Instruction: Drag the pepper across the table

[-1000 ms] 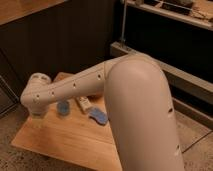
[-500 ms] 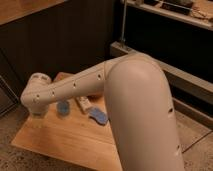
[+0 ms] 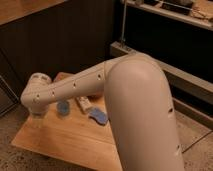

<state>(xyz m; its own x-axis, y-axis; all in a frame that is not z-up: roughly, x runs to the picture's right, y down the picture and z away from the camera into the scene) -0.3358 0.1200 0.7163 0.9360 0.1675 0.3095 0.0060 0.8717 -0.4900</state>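
Note:
The low table (image 3: pixel 65 137) has a pale-brown plank top and stands in the lower left of the camera view. My white arm (image 3: pixel 75 87) reaches across it from the right to the left. My gripper (image 3: pixel 35 116) hangs below the arm's end, over the table's left part. No pepper shows; it may be hidden behind the arm or the gripper. A small blue round thing (image 3: pixel 62 107), a white oblong thing (image 3: pixel 82 104) and a blue flat thing (image 3: pixel 98 116) lie on the table under the arm.
A dark wall stands behind the table. A metal shelf unit (image 3: pixel 165 50) with a low rail runs along the right. Speckled floor (image 3: pixel 12 160) lies around the table. My upper arm (image 3: pixel 142 120) blocks the table's right part.

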